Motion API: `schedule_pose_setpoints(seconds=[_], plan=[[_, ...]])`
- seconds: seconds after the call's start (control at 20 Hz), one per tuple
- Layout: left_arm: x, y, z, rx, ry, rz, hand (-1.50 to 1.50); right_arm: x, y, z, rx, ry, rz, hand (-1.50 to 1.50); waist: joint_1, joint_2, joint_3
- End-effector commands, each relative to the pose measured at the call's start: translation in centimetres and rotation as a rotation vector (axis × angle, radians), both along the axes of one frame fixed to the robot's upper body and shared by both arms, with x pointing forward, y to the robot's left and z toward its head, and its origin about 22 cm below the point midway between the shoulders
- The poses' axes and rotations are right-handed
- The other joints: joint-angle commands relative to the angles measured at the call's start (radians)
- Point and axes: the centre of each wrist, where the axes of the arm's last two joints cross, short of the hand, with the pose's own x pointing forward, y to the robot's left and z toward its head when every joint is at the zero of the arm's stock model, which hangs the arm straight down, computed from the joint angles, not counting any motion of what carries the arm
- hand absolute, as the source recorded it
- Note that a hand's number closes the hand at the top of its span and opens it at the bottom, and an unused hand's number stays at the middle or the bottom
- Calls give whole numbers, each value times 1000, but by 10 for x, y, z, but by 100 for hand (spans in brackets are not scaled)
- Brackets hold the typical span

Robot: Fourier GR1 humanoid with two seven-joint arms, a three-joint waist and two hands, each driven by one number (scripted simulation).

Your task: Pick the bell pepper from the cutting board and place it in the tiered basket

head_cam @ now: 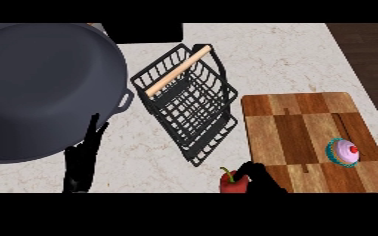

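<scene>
Item, by size: big dark pot (44, 90) left of the tiered basket (188, 102); cutting board (306, 135) right of it; my right hand (258, 180) curled on the bell pepper (232, 181) below it, which I'd lift clear of the basket rim before lowering in; left hand (83, 162) straight-fingered, idle.

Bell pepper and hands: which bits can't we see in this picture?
- Bell pepper, head view: its right side is covered by the right hand, its bottom cut off by the lower edge.
- Right hand: mostly cut off below.
- Left hand: wrist cut off below.
- Pot: left part beyond the edge.
</scene>
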Motion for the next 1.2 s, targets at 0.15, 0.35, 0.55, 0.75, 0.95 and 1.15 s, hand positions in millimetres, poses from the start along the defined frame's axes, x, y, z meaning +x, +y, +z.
schedule_pose_setpoints(seconds=[0.15, 0.35, 0.55, 0.75, 0.95, 1.15], plan=[[-1, 9, -2, -1, 29, 44, 0, -27, 4, 67, 172, -316, -171, 150, -30, -8, -2], [-5, 7, -4, 12, 24, 13, 0, -33, 0, 91, 26, -418, -156, 150, -13, -6, -6], [-2, 13, 2, 9, 17, 1, 0, -33, -2, 101, -10, -463, -158, 150, 7, 1, -4], [3, 7, 4, 4, 24, -6, 0, -33, -4, 107, -31, -475, -169, 150, 9, 5, -4], [0, 0, 0, 15, 26, -17, 0, -32, -15, 121, -46, -493, -217, 150, 21, 12, -5], [6, 1, 5, 15, 2, -32, 0, -28, -14, 124, -22, -483, -247, 150, 42, 20, -4]])
